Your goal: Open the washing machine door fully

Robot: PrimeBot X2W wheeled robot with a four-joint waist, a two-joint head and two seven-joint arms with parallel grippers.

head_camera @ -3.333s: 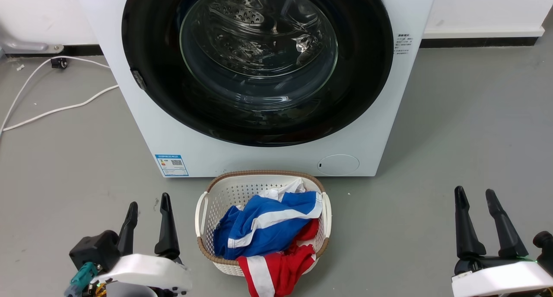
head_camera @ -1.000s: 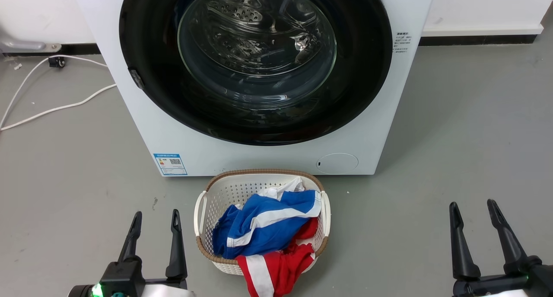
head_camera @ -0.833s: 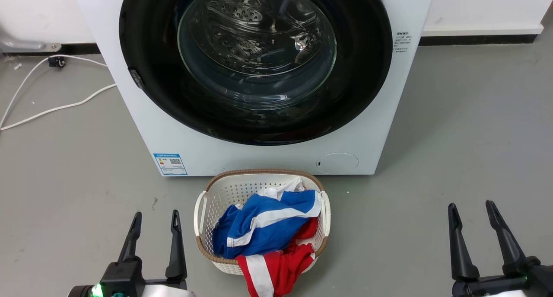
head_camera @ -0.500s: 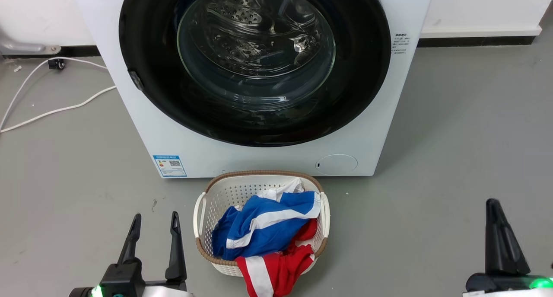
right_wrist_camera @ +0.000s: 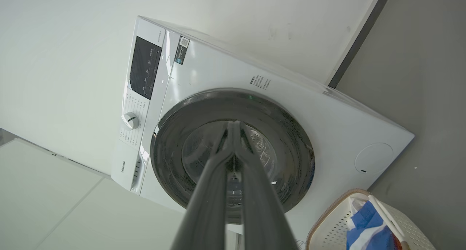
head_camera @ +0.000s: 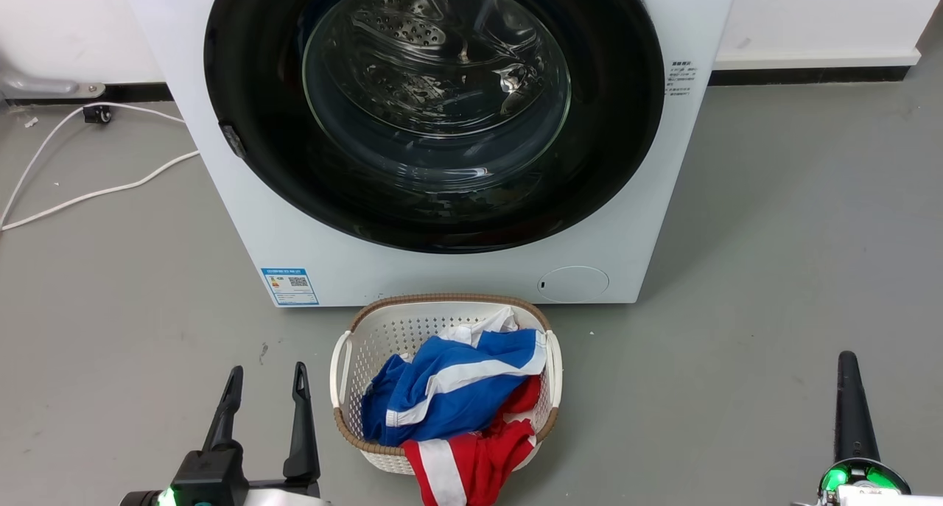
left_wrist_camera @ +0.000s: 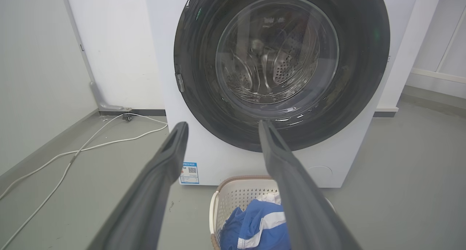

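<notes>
The washing machine door [head_camera: 611, 160] is a glossy black rim around a clear glass bowl, lying flat against the white machine [head_camera: 243, 219], with a small latch [head_camera: 234, 139] on its left edge. My left gripper [head_camera: 267, 377] is open at the lower left, well short of the machine. In the left wrist view the left gripper [left_wrist_camera: 222, 126] stands spread before the door [left_wrist_camera: 364, 60]. My right gripper [head_camera: 847, 359] is at the lower right, turned edge-on like a single dark blade. In the rolled right wrist view the right gripper [right_wrist_camera: 233, 124] has its tips together, empty, in front of the door [right_wrist_camera: 291, 148].
A white laundry basket [head_camera: 342, 359] with blue and red clothes sits on the grey floor right before the machine, between my arms. A white cable [head_camera: 96, 193] runs over the floor at the left. The machine's knob [right_wrist_camera: 130, 120] and dark panel show in the right wrist view.
My right gripper has shut and rolled onto its side, dropping slightly lower in the picture. The left gripper has stayed still over the last second. The door has not moved.
</notes>
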